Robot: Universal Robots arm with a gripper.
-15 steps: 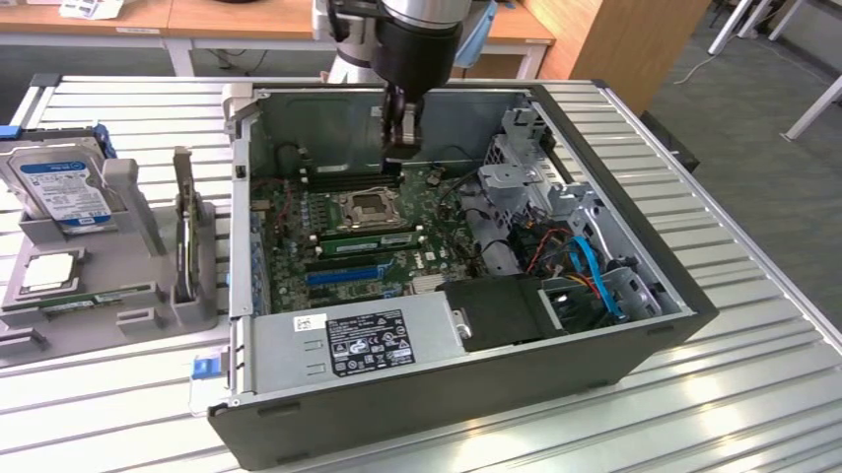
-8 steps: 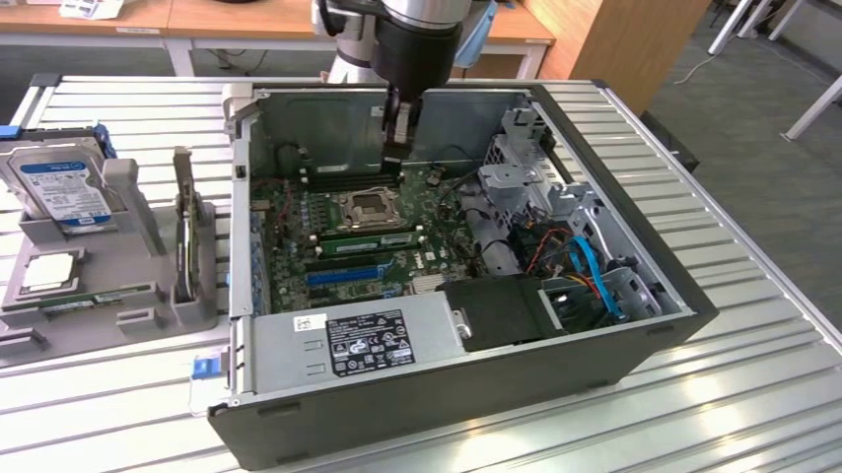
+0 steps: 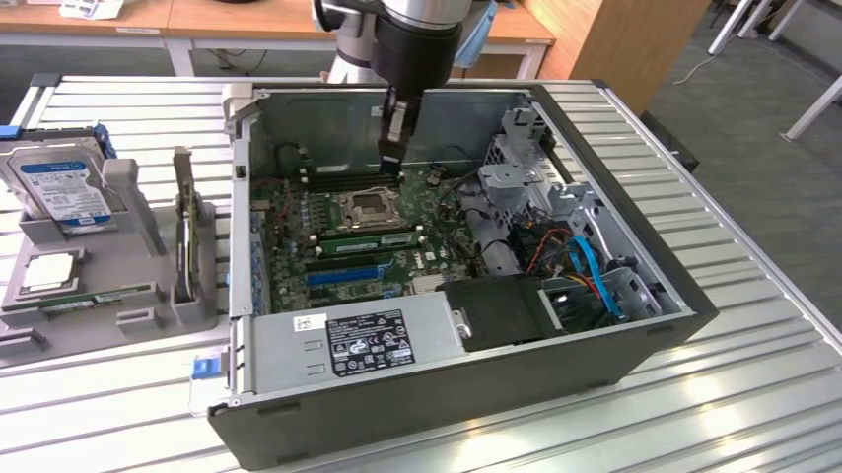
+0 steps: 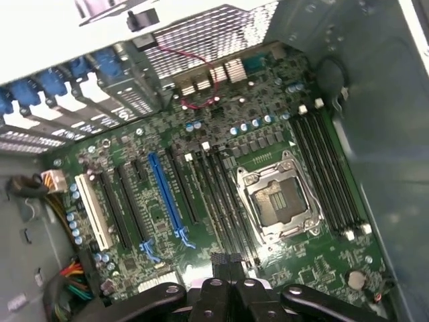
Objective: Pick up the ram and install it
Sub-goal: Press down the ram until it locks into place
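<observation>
Exterior view: gripper (image 3: pixel 390 166) lowered inside case (image 3: pixel 658 286), fingertips hard to discern. Wrist view: jaws closed, empty, above motherboard (image 4: pixel 268 134). One ram (image 3: pixel 369 237) seated.

ram (image 3: pixel 373 237): long, thin, light-green circuit-board stick.
pose: on its long edge, lengthwise across the frame, slightly tilted up toward the right.
place: centre of the exterior view, on the motherboard (image 3: pixel 394 266) inside the open computer case.
neighbours: just below the CPU socket (image 3: pixel 365 207), just above the blue slot (image 3: pixel 349 277).
state: appears to sit in a memory slot; whether it is fully seated cannot be told.
contact: nothing grips it.
second stick (image 3: pixel 99 296): 1 similar green strip lying flat in the grey holder (image 3: pixel 145 320), left of frame.
</observation>
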